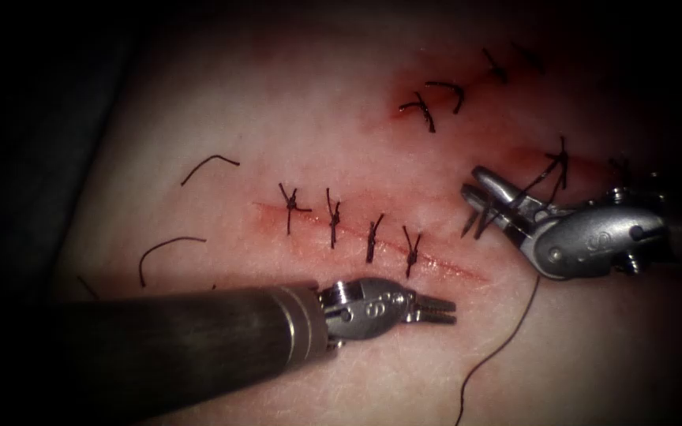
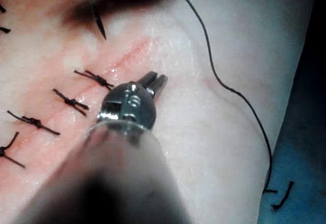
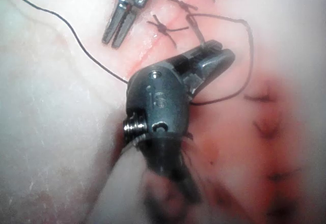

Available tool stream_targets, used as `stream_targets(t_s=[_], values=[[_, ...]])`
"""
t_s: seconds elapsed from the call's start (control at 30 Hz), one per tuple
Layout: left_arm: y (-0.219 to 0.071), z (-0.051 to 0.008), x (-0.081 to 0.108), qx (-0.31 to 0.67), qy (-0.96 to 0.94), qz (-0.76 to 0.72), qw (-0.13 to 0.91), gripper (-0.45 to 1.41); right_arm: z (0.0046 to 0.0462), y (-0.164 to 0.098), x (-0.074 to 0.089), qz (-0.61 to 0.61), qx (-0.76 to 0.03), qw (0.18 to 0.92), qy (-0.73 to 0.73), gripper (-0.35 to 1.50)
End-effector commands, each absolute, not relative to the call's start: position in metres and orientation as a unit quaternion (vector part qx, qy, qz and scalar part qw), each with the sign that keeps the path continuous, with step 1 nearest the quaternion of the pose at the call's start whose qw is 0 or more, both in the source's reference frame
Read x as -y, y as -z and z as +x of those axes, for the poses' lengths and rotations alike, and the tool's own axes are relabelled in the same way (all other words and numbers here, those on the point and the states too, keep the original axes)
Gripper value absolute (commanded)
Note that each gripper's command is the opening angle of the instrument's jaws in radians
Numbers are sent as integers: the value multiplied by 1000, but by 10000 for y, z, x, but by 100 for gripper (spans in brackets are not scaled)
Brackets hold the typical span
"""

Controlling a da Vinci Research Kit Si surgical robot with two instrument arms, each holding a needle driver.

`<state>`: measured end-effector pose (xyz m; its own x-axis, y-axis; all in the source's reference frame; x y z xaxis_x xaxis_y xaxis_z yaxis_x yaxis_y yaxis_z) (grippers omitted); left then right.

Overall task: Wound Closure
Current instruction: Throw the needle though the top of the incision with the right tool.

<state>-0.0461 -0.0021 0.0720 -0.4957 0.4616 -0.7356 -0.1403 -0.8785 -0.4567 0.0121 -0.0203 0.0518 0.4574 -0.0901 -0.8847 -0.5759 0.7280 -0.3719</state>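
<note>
Nearest the endoscope, pale pink pork-belly tissue spans the scene, its left edge falling off into dark surroundings. The left arm's steel needle driver lies low over the tissue's near part on a thick dark shaft, its jaws slightly open on nothing, tips just short of the right end of the thin red cut. Four dark knotted stitches cross that cut in a row. Two loose curved ends of dark cut thread lie apart on the tissue toward its left edge.

Just beyond the cut's right end, the right arm's steel needle driver pinches the dark curved needle near its middle; the sharp end hangs free above the tissue, not in it. Long dark thread trails from this tool toward the tissue's near edge, and a loop of it curls around the jaws in the right wrist view.

Farther off, a second stitched cut shows red fluid at its left end.
</note>
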Motion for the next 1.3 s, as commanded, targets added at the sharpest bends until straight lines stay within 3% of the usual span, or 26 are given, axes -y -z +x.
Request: stream_targets(t_s=[0.03,0.6,1.3], values=[[-728,-467,25,172,-847,-470,178,-27,130,-527,205,-334,-499,785,-154,-35],[-722,-458,30,174,-849,-460,191,-11,129,-543,220,-333,-496,792,-131,-35],[-724,-462,32,172,-852,-456,193,-8,120,-530,217,-338,-497,789,-130,-35]])
